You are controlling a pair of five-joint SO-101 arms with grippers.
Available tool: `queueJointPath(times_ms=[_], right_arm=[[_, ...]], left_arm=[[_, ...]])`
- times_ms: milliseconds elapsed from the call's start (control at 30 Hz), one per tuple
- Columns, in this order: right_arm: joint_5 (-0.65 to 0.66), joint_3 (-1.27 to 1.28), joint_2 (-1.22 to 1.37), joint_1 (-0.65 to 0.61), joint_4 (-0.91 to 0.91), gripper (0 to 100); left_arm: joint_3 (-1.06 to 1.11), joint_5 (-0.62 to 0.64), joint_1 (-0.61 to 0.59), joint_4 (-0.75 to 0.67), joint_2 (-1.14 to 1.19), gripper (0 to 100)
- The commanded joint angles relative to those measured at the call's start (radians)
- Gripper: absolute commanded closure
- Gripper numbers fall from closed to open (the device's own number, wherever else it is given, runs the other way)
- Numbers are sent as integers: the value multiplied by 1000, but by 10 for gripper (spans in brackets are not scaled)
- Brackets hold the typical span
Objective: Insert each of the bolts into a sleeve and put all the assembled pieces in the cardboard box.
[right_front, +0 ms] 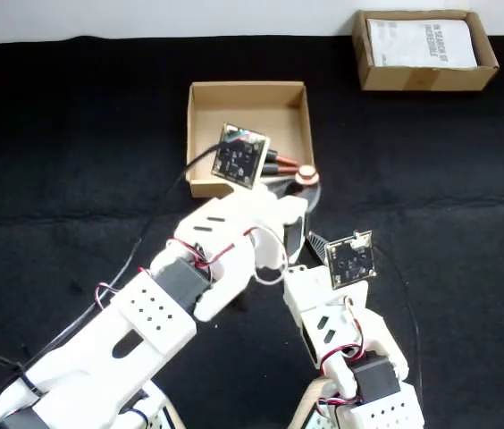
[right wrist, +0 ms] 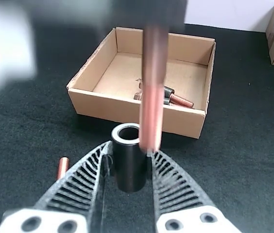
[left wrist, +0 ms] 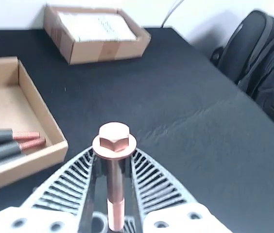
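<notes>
My left gripper [left wrist: 113, 153] is shut on a copper bolt [left wrist: 113, 145], hex head [right_front: 306, 175] outward, just off the cardboard box's [right_front: 247, 88] near right corner. My right gripper [right wrist: 130, 150] is shut on a black sleeve [right wrist: 128, 165], held upright with its bore open on top. The bolt's shaft [right wrist: 152, 92] hangs down over it, its tip at the sleeve's rim on one side, not in the bore. Two assembled pieces [right wrist: 173, 98] lie inside the cardboard box [right wrist: 127, 109]. In the high view the right gripper [right_front: 295, 239] sits just below the left gripper [right_front: 298, 192].
A loose copper bolt [right wrist: 61, 168] lies on the black cloth beside the right gripper. A second cardboard box [right_front: 424, 49] holding white paper stands at the back right. A dark backpack [left wrist: 261, 53] rests beyond the table's edge.
</notes>
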Motion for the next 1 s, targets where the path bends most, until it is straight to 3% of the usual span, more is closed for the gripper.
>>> queueJointPath(times_ms=[0, 967], right_arm=[[11, -19, -19, 1, -19, 991], [12, -19, -19, 41, -21, 991]], left_arm=[[-91, -6, 10, 38, -41, 991], [21, -72, 2, 37, -44, 991]])
